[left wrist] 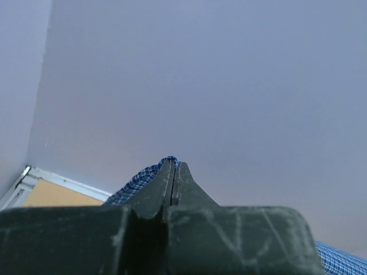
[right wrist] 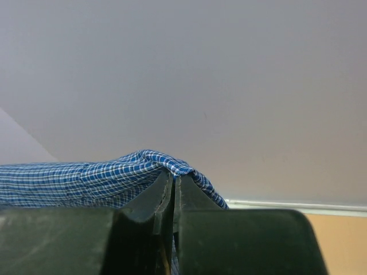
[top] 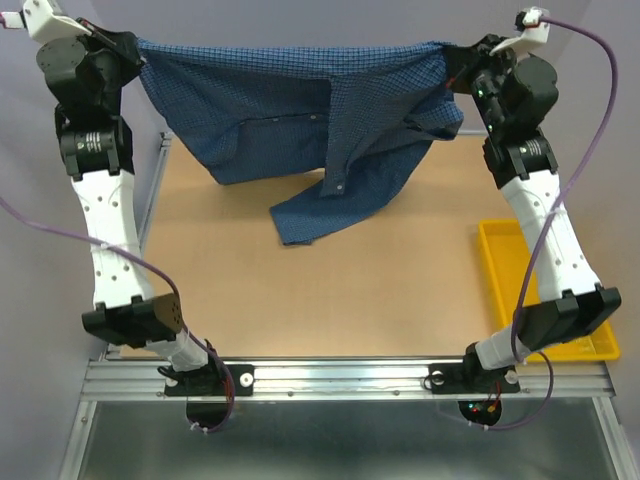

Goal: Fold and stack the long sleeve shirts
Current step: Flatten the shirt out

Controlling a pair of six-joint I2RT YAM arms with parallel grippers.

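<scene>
A blue fine-checked long sleeve shirt (top: 290,110) hangs stretched between both grippers above the far part of the table, with white buttons down its placket. Its lowest part (top: 330,210) droops to the table surface. My left gripper (top: 135,48) is shut on the shirt's left top edge; a bit of checked cloth (left wrist: 140,179) shows beside the closed fingers (left wrist: 155,192) in the left wrist view. My right gripper (top: 452,58) is shut on the right top edge, and cloth (right wrist: 86,180) drapes over its closed fingers (right wrist: 192,197).
A yellow plastic tray (top: 505,260) lies along the table's right edge, partly under the right arm. The tan tabletop (top: 320,300) has a metal frame rail (top: 340,375) at the near edge. A grey wall stands behind.
</scene>
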